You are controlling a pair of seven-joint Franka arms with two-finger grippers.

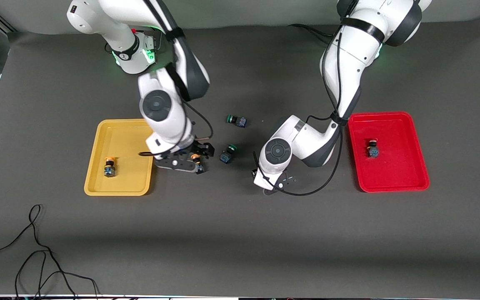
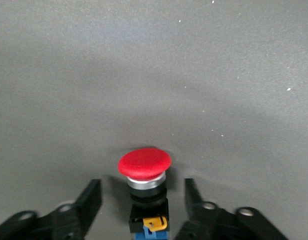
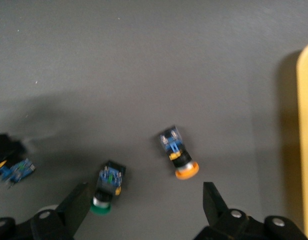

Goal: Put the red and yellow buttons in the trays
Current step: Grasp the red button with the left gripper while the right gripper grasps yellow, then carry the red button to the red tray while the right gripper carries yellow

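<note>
Noted left gripper point(image 2: 143, 189) jaws wide astride red button point(image 2: 144, 163), right gripper point(image 3: 145, 192) jaws wide above yellow button point(image 3: 178, 155) near frame centre (centring needed before closing).

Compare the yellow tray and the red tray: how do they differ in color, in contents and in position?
The yellow tray lies toward the right arm's end of the table; the red tray lies toward the left arm's end. The yellow tray holds one orange-yellow capped button; the red tray holds one red-capped button. Both are shallow rectangles with rounded corners and raised rims, each holding a single button.
</note>
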